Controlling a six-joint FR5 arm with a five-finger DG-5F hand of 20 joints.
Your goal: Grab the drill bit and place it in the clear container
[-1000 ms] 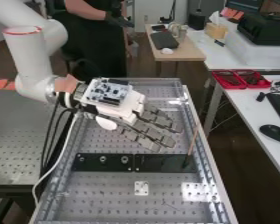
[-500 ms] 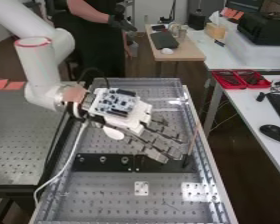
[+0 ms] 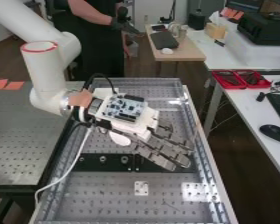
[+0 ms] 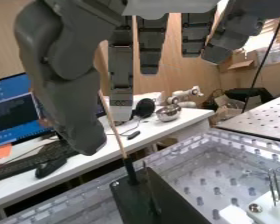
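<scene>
Moved since the earlier frame: white jointed arm [image 3: 45,65] and dark grey, many-jointed robot hand [image 3: 162,148], shifted nearer the near end of the perforated grey counter [image 3: 117,197] and toward its right edge in the high view, fingers now over the end of the long black plate [image 3: 91,161]. Robot hand open, fingers extended and loosely relaxed, gripping nothing. Wrist view: thick grey thumb [image 4: 71,100] hangs right beside a long thin brown rod with black lower end [image 4: 114,125], likely the drill bit; contact between them can't be told. Rod stands slightly tilted, lower end at the black plate, upper part between thumb and fingers. White block with thin metal hooks [image 4: 277,186] sits near the plate, apart from it
</scene>
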